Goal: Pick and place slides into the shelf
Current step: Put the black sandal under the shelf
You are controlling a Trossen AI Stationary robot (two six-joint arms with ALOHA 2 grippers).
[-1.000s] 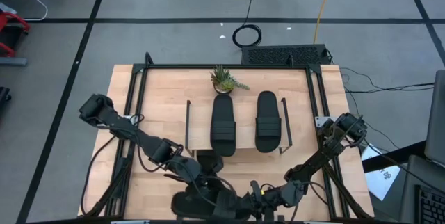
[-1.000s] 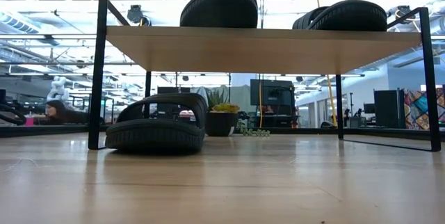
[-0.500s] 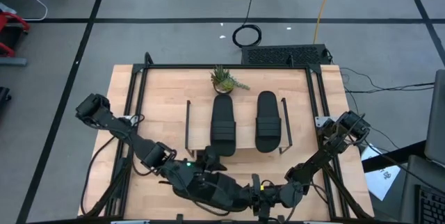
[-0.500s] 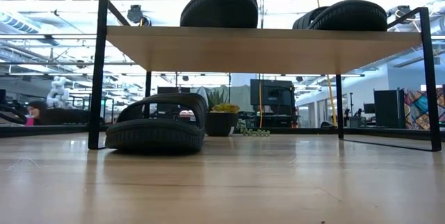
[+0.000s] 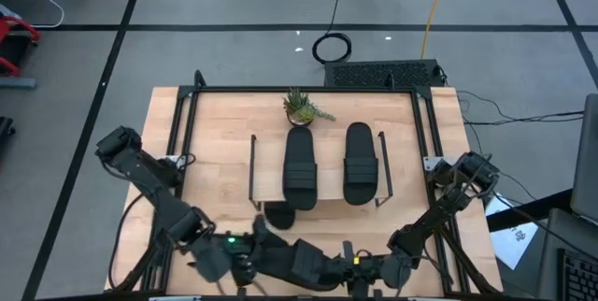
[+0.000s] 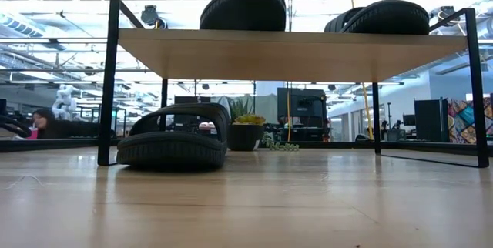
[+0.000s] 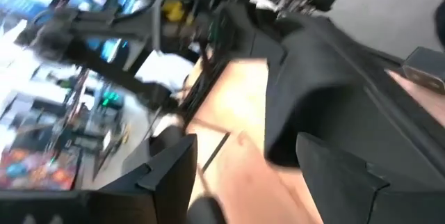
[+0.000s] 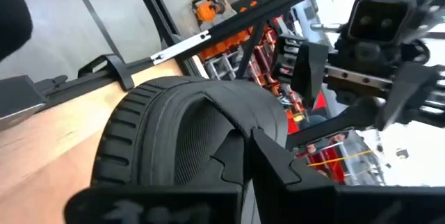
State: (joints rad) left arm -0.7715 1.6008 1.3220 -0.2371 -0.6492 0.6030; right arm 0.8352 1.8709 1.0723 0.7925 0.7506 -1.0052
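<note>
On the shelf (image 5: 271,165) top, high view, two slides (image 5: 300,166) lie side by side; a third pokes out at its near edge. Low view: that slide sits under the shelf board. Right wrist view: right gripper (image 8: 245,156) pinches the fourth slide (image 8: 177,130). Left wrist view: left gripper (image 7: 257,175) spread, holding nothing.

Even overhead light on my bench (image 5: 224,142); ceiling glare washes out the low view's top; my left wrist view is heavily motion-blurred.
</note>
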